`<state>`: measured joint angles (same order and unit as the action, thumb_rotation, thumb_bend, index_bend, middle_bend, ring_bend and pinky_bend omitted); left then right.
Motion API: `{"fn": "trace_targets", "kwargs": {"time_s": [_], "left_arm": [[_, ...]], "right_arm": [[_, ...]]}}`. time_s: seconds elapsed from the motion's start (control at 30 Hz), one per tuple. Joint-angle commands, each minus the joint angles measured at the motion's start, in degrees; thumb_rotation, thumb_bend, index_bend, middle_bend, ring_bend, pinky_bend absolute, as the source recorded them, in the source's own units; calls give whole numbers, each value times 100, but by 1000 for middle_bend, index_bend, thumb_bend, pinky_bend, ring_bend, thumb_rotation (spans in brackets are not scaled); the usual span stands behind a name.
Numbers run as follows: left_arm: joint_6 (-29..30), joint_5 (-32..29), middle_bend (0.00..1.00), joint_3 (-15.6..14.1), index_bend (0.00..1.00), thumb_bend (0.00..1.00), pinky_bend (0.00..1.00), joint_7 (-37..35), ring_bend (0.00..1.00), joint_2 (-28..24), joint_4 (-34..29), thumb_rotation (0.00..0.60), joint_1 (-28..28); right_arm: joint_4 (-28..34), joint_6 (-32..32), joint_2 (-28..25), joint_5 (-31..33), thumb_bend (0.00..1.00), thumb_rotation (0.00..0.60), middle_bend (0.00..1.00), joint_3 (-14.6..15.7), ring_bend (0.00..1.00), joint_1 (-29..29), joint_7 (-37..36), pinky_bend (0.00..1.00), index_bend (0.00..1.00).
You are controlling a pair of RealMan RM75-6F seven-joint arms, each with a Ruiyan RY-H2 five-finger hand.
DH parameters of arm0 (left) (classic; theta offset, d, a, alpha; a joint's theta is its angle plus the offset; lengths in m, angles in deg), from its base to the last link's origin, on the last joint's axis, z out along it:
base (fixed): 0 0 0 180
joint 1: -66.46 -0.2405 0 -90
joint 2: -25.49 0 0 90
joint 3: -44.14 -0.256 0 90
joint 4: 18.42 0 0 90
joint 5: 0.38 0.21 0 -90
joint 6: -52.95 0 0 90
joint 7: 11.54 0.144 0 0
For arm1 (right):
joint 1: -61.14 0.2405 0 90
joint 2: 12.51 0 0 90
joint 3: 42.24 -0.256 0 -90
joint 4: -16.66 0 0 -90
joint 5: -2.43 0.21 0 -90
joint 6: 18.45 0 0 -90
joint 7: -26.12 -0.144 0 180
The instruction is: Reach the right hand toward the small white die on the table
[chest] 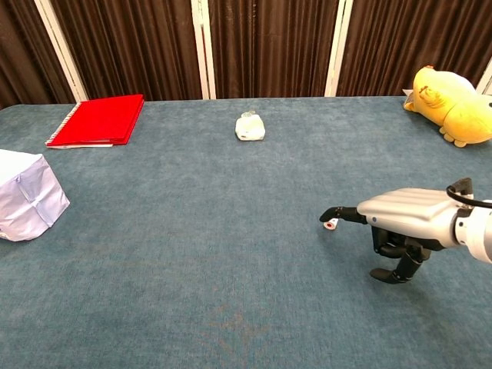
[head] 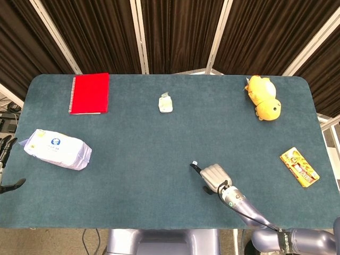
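The small white die (head: 195, 162) lies on the blue table, front right of centre; in the chest view the die (chest: 330, 224) shows a red pip and is partly covered. My right hand (head: 213, 176) hovers palm down just right of it. One finger (chest: 342, 212) stretches out with its tip right over the die, and I cannot tell if it touches. The other fingers curl under the right hand (chest: 400, 219), the thumb hangs down, and it holds nothing. My left hand (head: 5, 151) shows only at the far left edge, off the table, fingers apart and empty.
A red notebook (head: 89, 93) lies at the back left, a white wipes pack (head: 57, 149) at the left, a small white packet (head: 166, 103) at the back centre. A yellow plush toy (head: 264, 98) sits at the back right and a yellow snack packet (head: 299, 167) at the right edge.
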<state>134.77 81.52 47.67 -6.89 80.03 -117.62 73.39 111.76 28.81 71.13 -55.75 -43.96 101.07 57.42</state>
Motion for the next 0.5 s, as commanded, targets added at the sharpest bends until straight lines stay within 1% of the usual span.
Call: {"fn": "trace_targets", "kwargs": {"time_s": [0.03,0.5], "left_arm": [[-6,10,0,-7,0,0,0,16,0,4,-5,600,4],[-24,-6,0,-11,0,0,0,70,0,24,-20,600,14]], "right_arm": [[3,9,-16,3,416,600,948,16,877,14,-8,1000,55],[-98,-44,-83,65,418,600,948,85,876,74,-142,1000,60]]}}
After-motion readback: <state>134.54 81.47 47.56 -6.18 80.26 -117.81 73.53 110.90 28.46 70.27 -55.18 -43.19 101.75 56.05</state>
